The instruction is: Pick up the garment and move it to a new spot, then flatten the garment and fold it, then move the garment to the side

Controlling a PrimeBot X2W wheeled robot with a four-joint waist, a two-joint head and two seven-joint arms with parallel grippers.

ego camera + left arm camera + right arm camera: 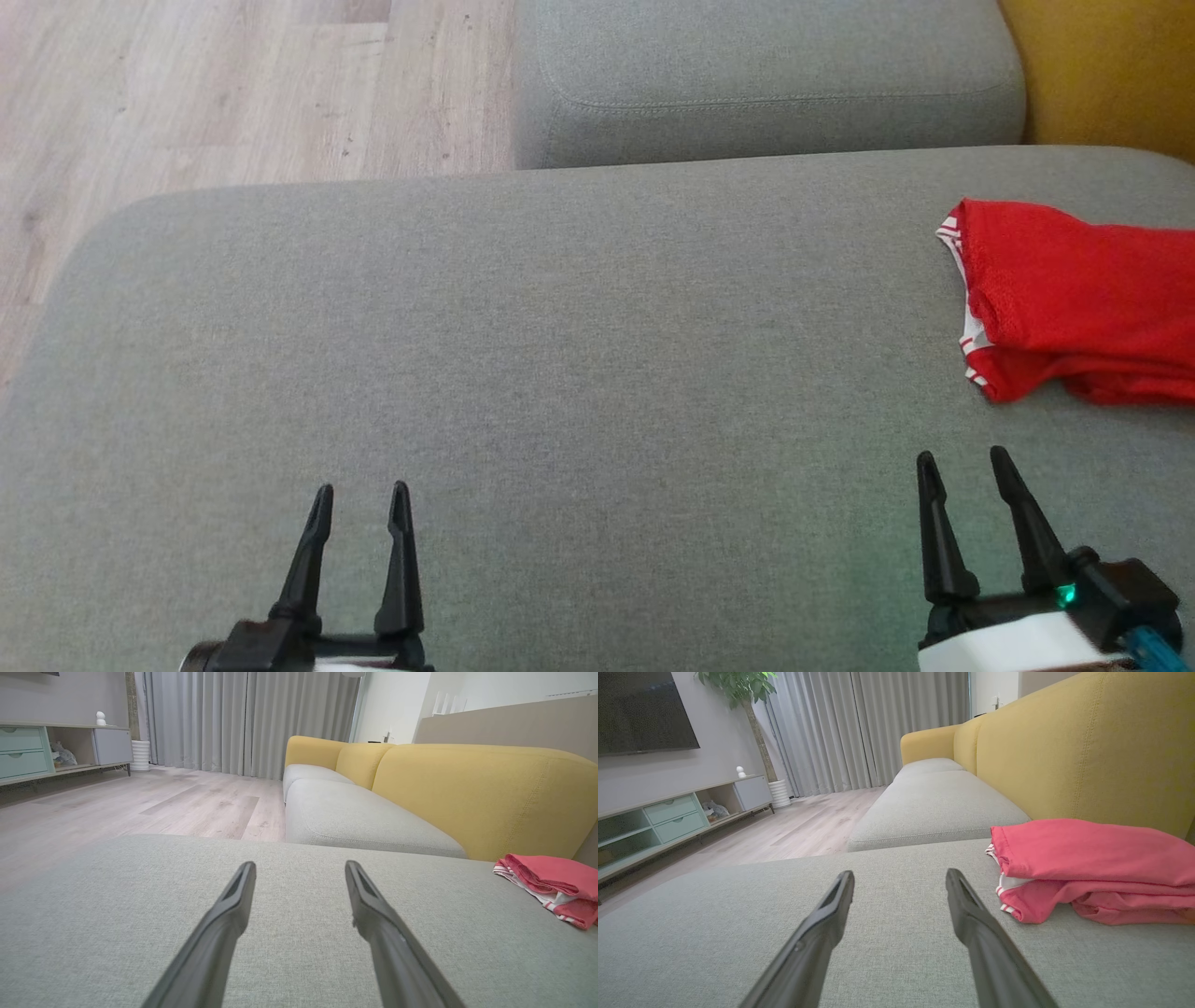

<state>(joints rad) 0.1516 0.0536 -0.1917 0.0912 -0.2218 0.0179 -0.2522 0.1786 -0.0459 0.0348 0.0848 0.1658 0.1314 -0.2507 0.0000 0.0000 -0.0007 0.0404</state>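
the left end effector (359, 499) and right end effector (966, 464) stood with fingers spread, empty, over the grey sofa cushion (560, 355). the folded red garment (1074, 299) lay ahead-right of the right end effector, well apart from the left.

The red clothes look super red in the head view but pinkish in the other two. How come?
Head view: the garment shows deep, saturated red; left wrist view: it looks paler, pinkish; right wrist view: pinkish too, with the right gripper looking soft near the bottom edge. Likely the cameras handle colour differently.
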